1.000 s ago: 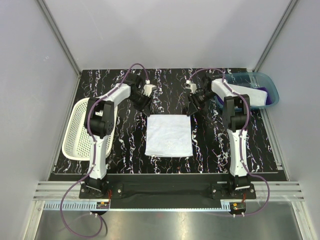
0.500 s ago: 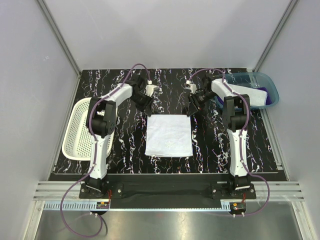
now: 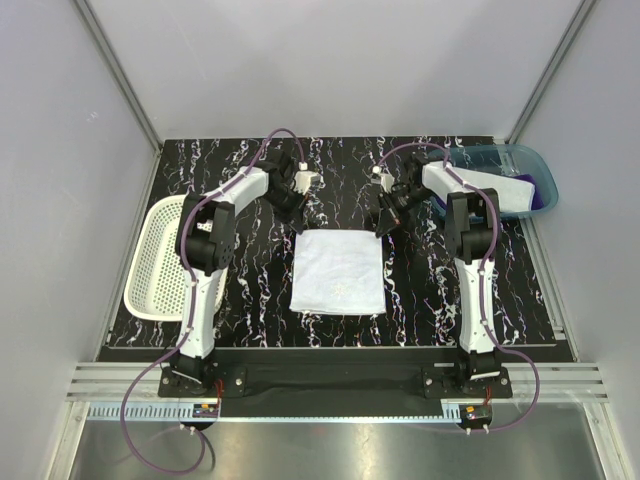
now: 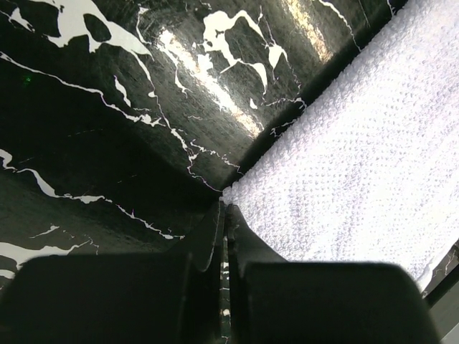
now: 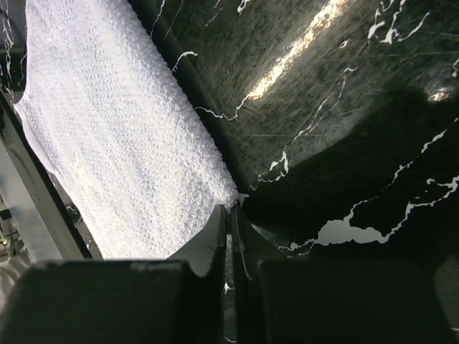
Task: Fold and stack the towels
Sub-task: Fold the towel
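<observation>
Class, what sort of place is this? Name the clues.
Probably a robot test cell: left arm and right arm bolted to a marbled table, bare walls around it, a towel laid between basket and bin.

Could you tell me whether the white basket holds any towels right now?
No, the top view shows only bare perforated plastic inside the white basket.

white arms [image 3: 200, 310], black joints [image 3: 203, 240], looping purple cables [image 3: 275, 133]; left gripper [image 4: 224, 208] and right gripper [image 5: 231, 208] both black.
</observation>
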`<action>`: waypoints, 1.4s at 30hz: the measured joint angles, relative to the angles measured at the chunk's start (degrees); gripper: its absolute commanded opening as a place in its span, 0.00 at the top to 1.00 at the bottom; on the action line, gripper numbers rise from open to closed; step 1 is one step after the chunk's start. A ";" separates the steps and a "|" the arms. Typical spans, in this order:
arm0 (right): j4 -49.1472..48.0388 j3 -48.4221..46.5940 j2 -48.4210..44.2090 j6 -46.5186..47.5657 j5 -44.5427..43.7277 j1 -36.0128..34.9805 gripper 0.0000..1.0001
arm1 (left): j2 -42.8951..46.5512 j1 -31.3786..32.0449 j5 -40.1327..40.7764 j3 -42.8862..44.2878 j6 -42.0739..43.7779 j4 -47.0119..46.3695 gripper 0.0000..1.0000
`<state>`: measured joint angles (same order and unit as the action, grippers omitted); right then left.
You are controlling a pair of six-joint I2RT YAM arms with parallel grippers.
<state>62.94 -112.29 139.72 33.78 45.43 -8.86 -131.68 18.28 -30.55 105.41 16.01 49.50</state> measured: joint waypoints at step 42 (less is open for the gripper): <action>-44.59 38.84 -36.61 -13.09 -23.12 -4.26 1.00 | 21.57 2.54 9.20 -16.79 -10.03 -14.23 1.00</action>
<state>18.35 -73.45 103.11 20.69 22.31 -13.13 -110.10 20.82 -21.34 88.62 5.98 35.27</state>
